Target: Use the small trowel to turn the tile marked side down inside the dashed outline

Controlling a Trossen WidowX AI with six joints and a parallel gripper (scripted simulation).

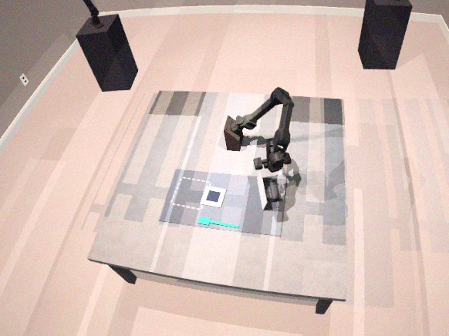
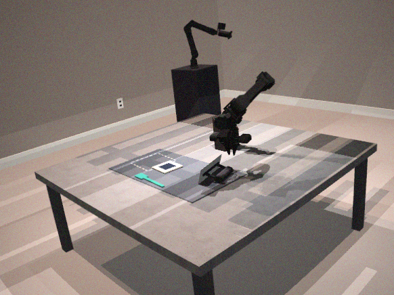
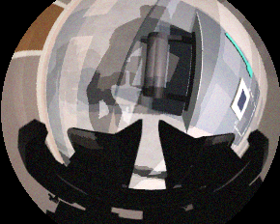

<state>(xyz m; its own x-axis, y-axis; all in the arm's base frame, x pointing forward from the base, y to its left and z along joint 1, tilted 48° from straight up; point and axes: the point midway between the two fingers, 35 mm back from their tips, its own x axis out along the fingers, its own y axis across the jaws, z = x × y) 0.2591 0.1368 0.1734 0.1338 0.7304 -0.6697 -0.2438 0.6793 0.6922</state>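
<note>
The white tile lies flat on the grey mat with its dark blue marked side up, at the right corner of the dashed outline. The teal spatula lies on the mat in front of the tile. My gripper hangs above the mat's right end, close above the trowel and well apart from the tile. Its fingers stand a little apart with nothing between them.
The dark-handled trowel with its pale slanted plate sits on the mat right below my gripper. A brown box is at the arm's base. Two black pedestals stand on the floor beyond the table.
</note>
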